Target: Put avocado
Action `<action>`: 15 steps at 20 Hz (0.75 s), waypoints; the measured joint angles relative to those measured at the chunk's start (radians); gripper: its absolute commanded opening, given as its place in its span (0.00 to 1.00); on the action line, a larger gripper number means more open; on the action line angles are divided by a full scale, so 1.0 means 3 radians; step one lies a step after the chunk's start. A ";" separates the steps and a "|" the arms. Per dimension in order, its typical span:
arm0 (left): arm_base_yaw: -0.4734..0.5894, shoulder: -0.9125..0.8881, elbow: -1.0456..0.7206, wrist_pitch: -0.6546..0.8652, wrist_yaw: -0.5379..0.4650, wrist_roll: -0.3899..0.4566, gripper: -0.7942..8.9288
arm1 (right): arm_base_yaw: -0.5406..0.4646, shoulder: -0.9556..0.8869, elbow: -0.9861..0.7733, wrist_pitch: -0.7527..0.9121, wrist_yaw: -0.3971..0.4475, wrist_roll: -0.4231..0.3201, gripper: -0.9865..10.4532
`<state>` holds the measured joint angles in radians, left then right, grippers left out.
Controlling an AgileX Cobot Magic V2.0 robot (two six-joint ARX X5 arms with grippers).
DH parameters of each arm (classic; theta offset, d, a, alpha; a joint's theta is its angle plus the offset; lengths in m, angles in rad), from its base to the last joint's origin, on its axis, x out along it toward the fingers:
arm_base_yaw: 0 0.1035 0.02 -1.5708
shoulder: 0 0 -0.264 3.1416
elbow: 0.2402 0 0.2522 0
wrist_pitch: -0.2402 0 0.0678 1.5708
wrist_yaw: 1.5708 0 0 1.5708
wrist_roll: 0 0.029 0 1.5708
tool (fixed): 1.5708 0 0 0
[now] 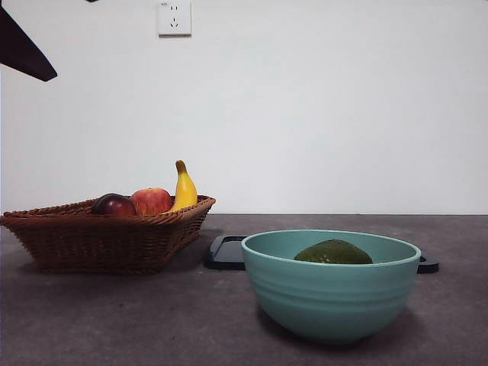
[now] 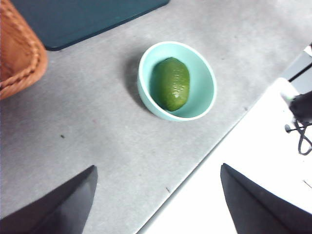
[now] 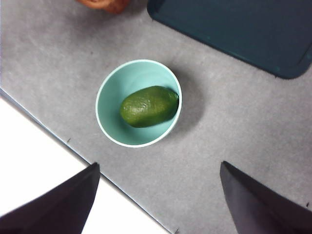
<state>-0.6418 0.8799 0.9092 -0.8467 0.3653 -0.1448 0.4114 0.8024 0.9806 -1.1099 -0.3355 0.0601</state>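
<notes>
The avocado [image 3: 148,106] lies on its side inside the teal bowl [image 3: 105,122], its long body resting against the bowl's wall, with neither gripper touching it. Both the left gripper [image 2: 158,200] and the right gripper [image 3: 158,197] hang high above the bowl with jaws spread wide and nothing between them. Judging by its dull, pebbled skin and egg shape, the fruit is probably firm, moderately heavy and not slippery, though hard pressure could bruise it; the safest hold looks to be across its narrower middle, jaws set square to its long axis. The front view shows only the fruit's rounded top above the bowl's rim, but it alone reveals what sits in the wicker basket [image 1: 99,236] beside the bowl: a dark red fruit [image 1: 114,204], an apple [image 1: 152,200] and a banana [image 1: 184,189]. The wrist views give the avocado's full length and heading, and the dark tray [image 3: 243,29] behind the bowl
</notes>
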 measured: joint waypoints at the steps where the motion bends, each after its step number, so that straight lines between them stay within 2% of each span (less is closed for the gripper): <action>1: 0.0000 -0.0001 0.0000 0.0000 0.0003 0.0000 0.49 | 0.0000 0.0024 -0.0003 0.0001 0.0000 0.0000 0.43; 4: -0.0001 -0.0001 0.0000 0.0001 0.0003 0.0000 0.49 | 0.0000 0.0140 -0.0076 0.0086 -0.0001 0.0006 0.43; 10: 0.0000 -0.0001 0.0000 0.0004 0.0003 0.0000 0.49 | 0.0001 0.0624 -0.0445 0.0679 -0.0001 0.0089 0.39; 15: 0.0000 -0.0001 0.0000 0.0005 0.0003 0.0000 0.49 | 0.0130 0.1105 -0.0481 0.1101 0.0048 0.0116 0.36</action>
<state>-0.6418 0.8795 0.9092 -0.8452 0.3660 -0.1448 0.4503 1.1339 0.8364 -0.7795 -0.3210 0.0948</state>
